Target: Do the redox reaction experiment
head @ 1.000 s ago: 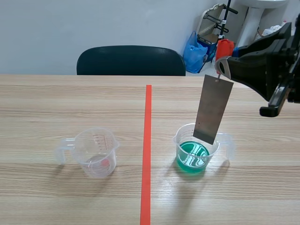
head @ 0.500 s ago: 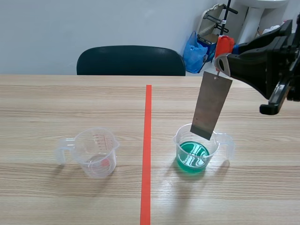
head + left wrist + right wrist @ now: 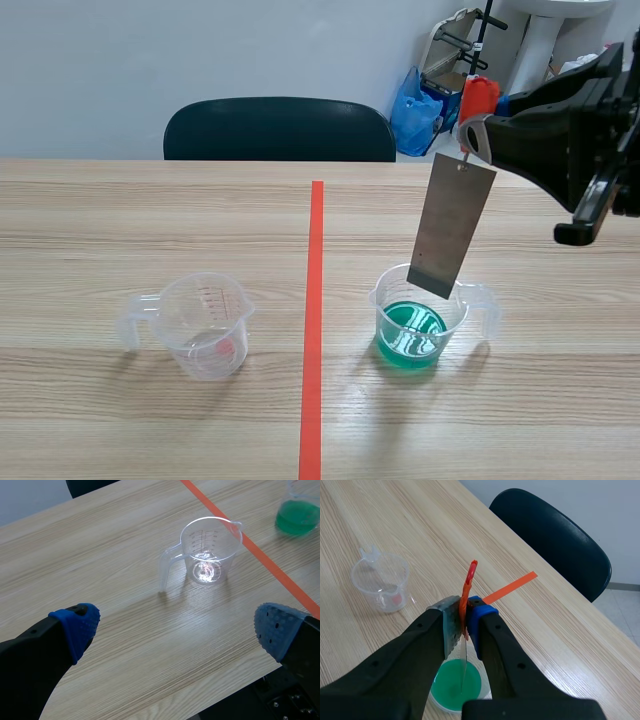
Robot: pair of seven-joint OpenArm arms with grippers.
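Pinching hard, the right gripper (image 3: 465, 612) has its two fingers pressed together on an orange-red tab (image 3: 468, 586), one grey pad (image 3: 451, 622) on one side and a blue pad on the other. From that tab hangs the grey metal plate (image 3: 452, 225), a thin flat strip that slants a little off vertical. Its lower edge sits about level with the rim of the cup (image 3: 386, 296) beneath it, above the green liquid (image 3: 410, 335); from where I stand it does not look dipped in. Looking down past that gripper, the plate shows edge-on, straight over the green pool. The right arm itself comes in high from the right side of the table (image 3: 120, 220).

The left gripper (image 3: 175, 627) hangs with its fingers wide apart, blue pads (image 3: 80, 625) showing, nothing between them. Ahead of it stands the clear measuring cup (image 3: 210, 550), upright, handle turned toward the gripper, with a small reddish spot at the bottom that I cannot make out.

An orange-red tape line (image 3: 314, 300) runs between the two cups, which stand well apart. Behind the table there is a dark chair (image 3: 280, 130), and a blue bag (image 3: 412, 110) by the wall.
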